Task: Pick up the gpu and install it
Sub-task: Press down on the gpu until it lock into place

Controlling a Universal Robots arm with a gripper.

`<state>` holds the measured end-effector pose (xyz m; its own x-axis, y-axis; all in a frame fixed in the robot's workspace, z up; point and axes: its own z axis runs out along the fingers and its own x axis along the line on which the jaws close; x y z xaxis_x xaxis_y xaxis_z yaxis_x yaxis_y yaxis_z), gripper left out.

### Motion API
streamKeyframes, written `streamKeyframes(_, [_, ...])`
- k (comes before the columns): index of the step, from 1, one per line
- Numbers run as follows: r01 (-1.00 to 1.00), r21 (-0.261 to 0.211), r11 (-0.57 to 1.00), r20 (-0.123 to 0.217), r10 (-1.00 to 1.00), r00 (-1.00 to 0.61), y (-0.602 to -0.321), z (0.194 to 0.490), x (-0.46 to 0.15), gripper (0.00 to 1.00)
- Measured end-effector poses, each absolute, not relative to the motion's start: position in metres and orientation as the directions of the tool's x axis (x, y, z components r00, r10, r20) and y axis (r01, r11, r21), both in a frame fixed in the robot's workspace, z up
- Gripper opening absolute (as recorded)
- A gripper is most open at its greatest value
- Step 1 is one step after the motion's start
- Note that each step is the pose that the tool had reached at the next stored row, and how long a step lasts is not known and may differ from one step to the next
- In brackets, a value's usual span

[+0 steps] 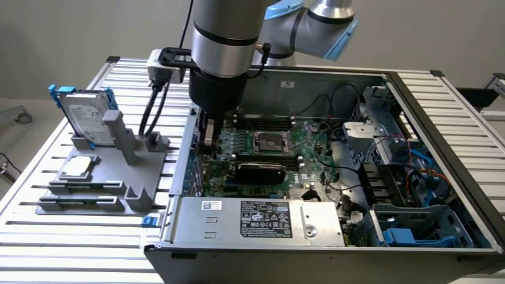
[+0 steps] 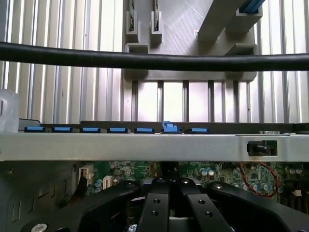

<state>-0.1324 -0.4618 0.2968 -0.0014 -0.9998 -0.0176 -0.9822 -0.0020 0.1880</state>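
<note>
Nearest in the exterior view is the silver power supply box (image 1: 261, 219) at the front edge of the open computer case (image 1: 442, 118). Just beyond it, the gpu (image 1: 261, 172) shows as a black card with rounded corners, standing on the green motherboard (image 1: 311, 139) just in front of the processor socket. To the exterior view's left of the card, the gripper (image 1: 207, 142) (image 2: 169, 181) hangs low inside the case with its fingers pressed together, and whether they pinch anything cannot be told. Farther to that side, a grey stand (image 1: 118, 171) on the table holds the hard drive (image 1: 83, 115).
</note>
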Motion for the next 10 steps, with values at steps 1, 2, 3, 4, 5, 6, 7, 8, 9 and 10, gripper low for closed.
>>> streamKeyframes(1, [-0.982,0.189,-0.001,-0.018,-1.000,-0.003,-0.4618,0.2969,-0.1324,0.11])
streamKeyframes(2, [-0.982,0.191,0.000,-0.018,-1.000,-0.004,-0.4618,0.2972,-0.1323,0.11])
streamKeyframes(3, [-0.981,0.192,0.002,-0.018,-1.000,-0.005,-0.4618,0.2976,-0.1324,0.11])
streamKeyframes(4, [-0.981,0.193,0.003,-0.017,-1.000,-0.006,-0.4618,0.2981,-0.1324,0.11])
streamKeyframes(5, [-0.981,0.194,0.004,-0.017,-1.000,-0.007,-0.4618,0.2986,-0.1325,0.11])
streamKeyframes(6, [-0.981,0.195,0.005,-0.017,-1.000,-0.009,-0.4618,0.2988,-0.1325,0.11])
streamKeyframes(7, [-0.981,0.195,0.006,-0.017,-1.000,-0.009,-0.4618,0.2989,-0.1325,0.11])
streamKeyframes(8, [-0.981,0.196,0.007,-0.017,-1.000,-0.010,-0.4618,0.2990,-0.1324,0.11])
streamKeyframes(9, [-0.981,0.196,0.008,-0.017,-1.000,-0.012,-0.4618,0.2990,-0.1324,0.11])
streamKeyframes(10, [-0.980,0.196,0.010,-0.017,-1.000,-0.014,-0.4618,0.2990,-0.1324,0.11])
